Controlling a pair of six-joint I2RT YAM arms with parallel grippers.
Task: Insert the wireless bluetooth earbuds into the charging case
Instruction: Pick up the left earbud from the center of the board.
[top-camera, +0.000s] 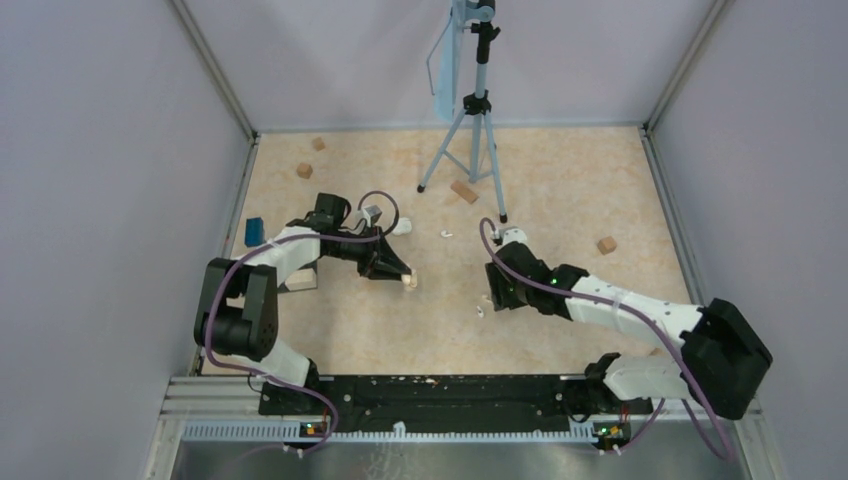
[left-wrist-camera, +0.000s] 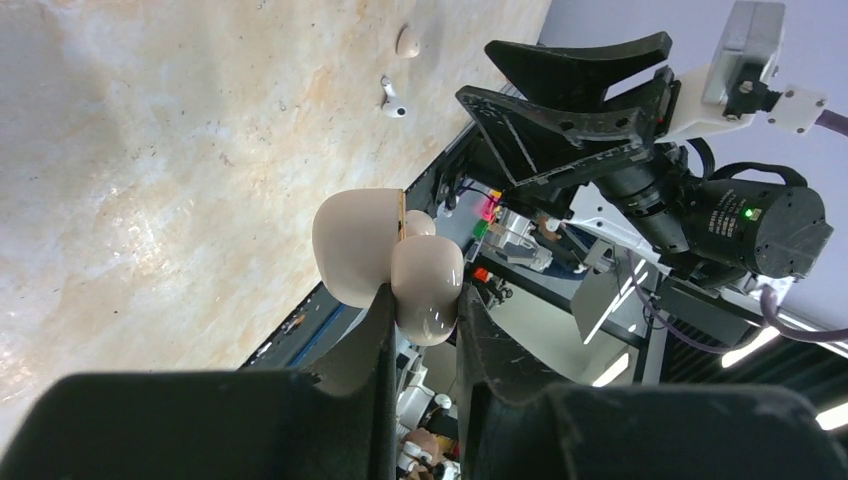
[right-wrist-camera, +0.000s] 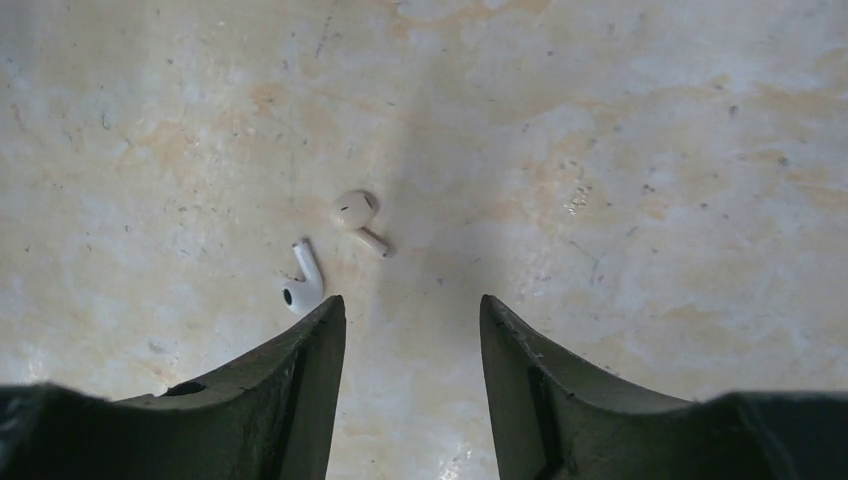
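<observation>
Your top cam: high, behind the bases, looking down on the whole table (top-camera: 560, 200). Left wrist cam: rolled sideways, right up against the charging case (left-wrist-camera: 385, 260), facing across at the right gripper (left-wrist-camera: 478, 72). Right wrist cam: straight down, near the surface. Both wrist views share the two earbuds (left-wrist-camera: 392, 100) (right-wrist-camera: 303, 280).

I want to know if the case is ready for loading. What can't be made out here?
- Inside of the charging case: the left wrist view shows only its outer shells; the top view is too small.
- Which ear each of the two earbuds fits: too small in the right wrist view, specks from above.
- White speck mid-table: top view, too small to identify.
</observation>
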